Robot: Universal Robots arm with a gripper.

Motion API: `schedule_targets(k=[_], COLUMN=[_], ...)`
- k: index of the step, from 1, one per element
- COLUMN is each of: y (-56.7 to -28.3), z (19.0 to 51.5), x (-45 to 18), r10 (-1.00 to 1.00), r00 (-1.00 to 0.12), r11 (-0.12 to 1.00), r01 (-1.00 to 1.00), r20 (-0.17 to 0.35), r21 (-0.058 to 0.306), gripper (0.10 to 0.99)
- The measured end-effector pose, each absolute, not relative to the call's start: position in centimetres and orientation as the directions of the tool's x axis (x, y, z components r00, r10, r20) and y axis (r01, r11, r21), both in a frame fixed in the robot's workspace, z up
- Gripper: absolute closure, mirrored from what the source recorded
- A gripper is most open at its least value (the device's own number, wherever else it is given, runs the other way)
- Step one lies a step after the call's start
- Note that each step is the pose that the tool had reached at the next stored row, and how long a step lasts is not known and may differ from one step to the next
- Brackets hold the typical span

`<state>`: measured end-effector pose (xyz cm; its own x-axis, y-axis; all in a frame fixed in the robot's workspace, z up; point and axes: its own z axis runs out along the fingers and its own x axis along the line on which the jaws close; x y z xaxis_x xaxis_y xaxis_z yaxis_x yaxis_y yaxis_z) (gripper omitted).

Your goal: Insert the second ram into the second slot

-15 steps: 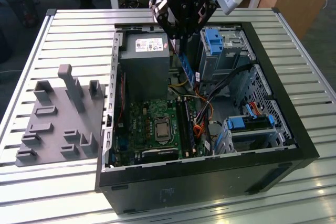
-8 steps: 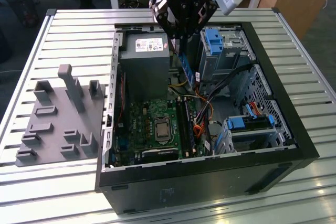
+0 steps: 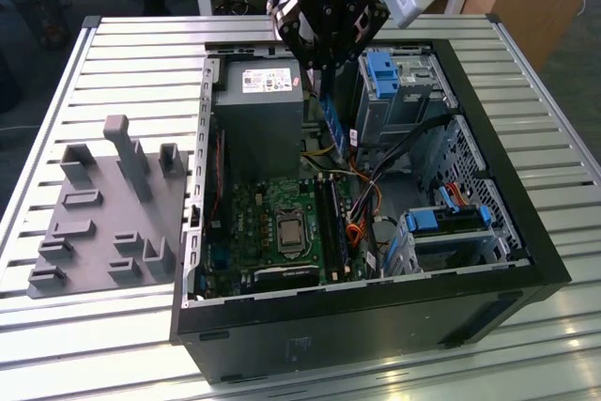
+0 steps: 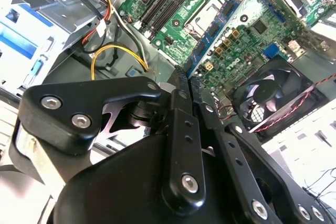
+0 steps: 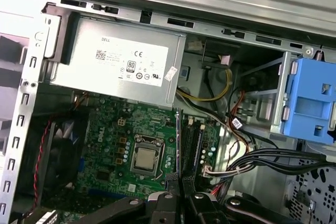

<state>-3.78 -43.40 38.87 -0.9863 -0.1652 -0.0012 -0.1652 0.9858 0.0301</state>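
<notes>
While the end effector pinched the second ram, the stick hung beneath it, above the memory slots; seating it well would likely mean keeping its edge parallel to them and pressing straight down.

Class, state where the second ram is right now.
In the exterior view, the second ram hangs in the gripper over the case, between the grey power supply and the blue drive-bay latch.

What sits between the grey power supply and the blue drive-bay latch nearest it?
In the exterior view, the gripper, shut on the second ram, hangs between the power supply and the latch.
</notes>
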Motion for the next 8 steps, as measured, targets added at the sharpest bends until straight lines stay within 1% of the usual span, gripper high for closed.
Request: schedule_targets(k=[8], y=[-43.39], z=[38.86], x=[-3.78], r10=[-0.140], r00=[-0.990], r11=[0.990], r01=[-0.140], r20=[-0.001], r21=[0.030], gripper=[0.949])
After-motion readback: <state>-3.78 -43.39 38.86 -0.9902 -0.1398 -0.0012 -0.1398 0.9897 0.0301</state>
